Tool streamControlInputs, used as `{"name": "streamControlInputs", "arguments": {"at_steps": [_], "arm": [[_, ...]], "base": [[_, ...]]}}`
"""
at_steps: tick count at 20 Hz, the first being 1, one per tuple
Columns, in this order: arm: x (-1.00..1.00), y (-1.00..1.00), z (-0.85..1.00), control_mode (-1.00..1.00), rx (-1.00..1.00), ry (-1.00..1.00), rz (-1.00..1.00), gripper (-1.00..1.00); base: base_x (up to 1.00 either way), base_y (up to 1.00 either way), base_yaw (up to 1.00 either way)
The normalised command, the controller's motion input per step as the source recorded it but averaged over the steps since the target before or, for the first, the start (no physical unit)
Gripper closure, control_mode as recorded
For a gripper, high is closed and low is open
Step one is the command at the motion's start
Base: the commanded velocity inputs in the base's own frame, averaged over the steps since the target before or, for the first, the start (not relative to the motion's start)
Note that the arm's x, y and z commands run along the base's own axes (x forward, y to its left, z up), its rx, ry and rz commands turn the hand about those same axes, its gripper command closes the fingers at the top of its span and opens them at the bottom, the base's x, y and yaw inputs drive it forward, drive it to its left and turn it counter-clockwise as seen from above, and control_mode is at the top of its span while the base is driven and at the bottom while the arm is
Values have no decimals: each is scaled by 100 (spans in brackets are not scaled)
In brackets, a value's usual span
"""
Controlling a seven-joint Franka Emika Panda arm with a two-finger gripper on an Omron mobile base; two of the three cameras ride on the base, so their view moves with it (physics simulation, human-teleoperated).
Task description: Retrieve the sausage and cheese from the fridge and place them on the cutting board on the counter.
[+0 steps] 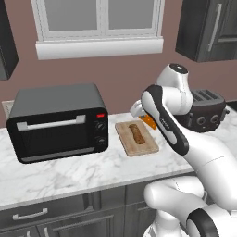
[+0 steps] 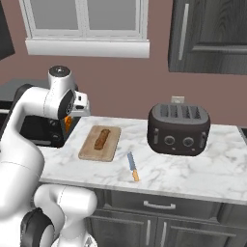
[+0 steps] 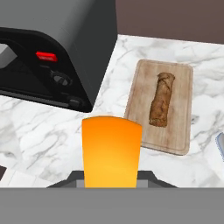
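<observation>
Orange-yellow, the wedge of cheese [image 3: 112,151] sits clenched in the pincer [image 3: 111,177], held in the air above the white marble surface [image 3: 52,140] and not touching it. In the hand view the cheese hangs at about 7 o'clock from the small rectangular light-brown wooden cutting board [image 3: 177,131], over bare marble just off the board's near left corner. On the board lies a mottled tan-brown log [image 3: 161,99], lengthwise along the middle, leaving a bare strip of wood along each long edge.

At 10 o'clock from the cheese stands the black toaster oven [image 3: 65,48]; its front right corner comes near the board's left edge, with a narrow lane of marble between them.

In the right base view a small knife [image 2: 132,167] with a blue blade lies at 4 o'clock from the board, clear of it, and a dark four-slot toaster [image 2: 179,128] stands well apart at 3 o'clock. Open marble runs along the front edge of the surface.
</observation>
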Motion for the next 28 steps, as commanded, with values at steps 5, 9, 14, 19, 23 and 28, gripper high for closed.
{"name": "streamControlInputs", "arguments": {"at_steps": [5, 9, 14, 19, 23, 28], "arm": [[62, 4, -20, -100, 0, 6, -3, 100], [100, 2, -51, -100, 0, 8, -11, 100], [94, 4, -69, -100, -4, 12, -12, 100], [20, 0, -56, -100, -5, 7, -9, 100], [0, 0, -40, -100, 0, 0, -6, 100], [0, 0, -40, -100, 0, 0, -9, 100]], "base": [[0, 0, 0], [0, 0, 0], [0, 0, 0], [0, 0, 0], [0, 0, 0], [0, 0, 0]]}}
